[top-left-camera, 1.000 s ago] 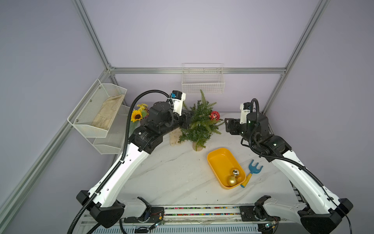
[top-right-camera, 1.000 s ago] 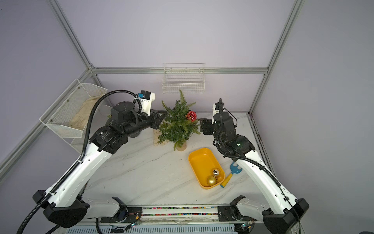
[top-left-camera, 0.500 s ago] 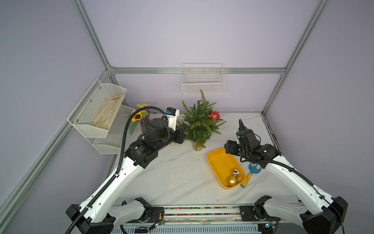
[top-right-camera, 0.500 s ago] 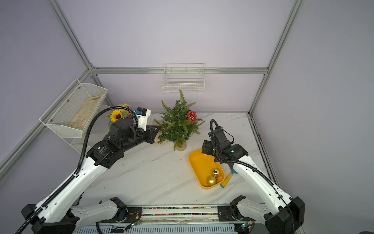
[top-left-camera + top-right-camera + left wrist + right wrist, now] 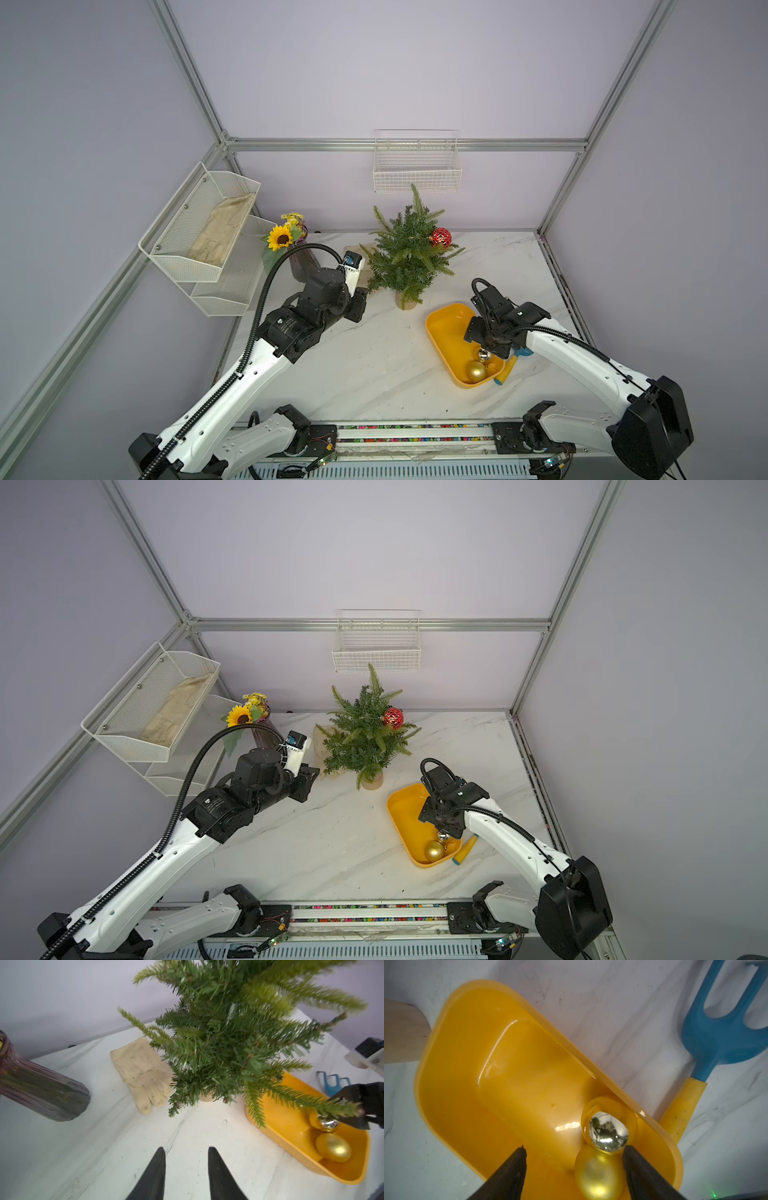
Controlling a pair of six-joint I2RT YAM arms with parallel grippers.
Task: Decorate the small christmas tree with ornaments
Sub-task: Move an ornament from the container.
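Note:
The small christmas tree [image 5: 409, 253] [image 5: 365, 737] [image 5: 228, 1043] stands at the back of the marble table. A red glittery ornament [image 5: 440, 237] [image 5: 392, 717] hangs on its right side. A matte gold ornament [image 5: 476, 371] [image 5: 598, 1174] and a mirrored ornament [image 5: 483, 354] [image 5: 609, 1131] lie touching in the yellow tray [image 5: 444, 332] [image 5: 488, 1084]. My right gripper [image 5: 574, 1147] hangs open low over the tray. The matte ball lies between its fingers, close to one of them. My left gripper [image 5: 187, 1149] [image 5: 359, 305] is open and empty, left of the tree and short of its branches.
A blue-and-yellow toy rake [image 5: 716, 1043] [image 5: 513, 365] lies against the tray's right side. A beige glove [image 5: 143, 1072] lies behind the left gripper by the tree's foot. The sunflower vase [image 5: 303, 266] stands at the back left. Mesh shelves [image 5: 203, 224] and a wire basket [image 5: 417, 166] hang on the walls.
My left arm has drawn back from the tree and down, and its jaws have opened. My right arm has swung from beside the tree down over the tray.

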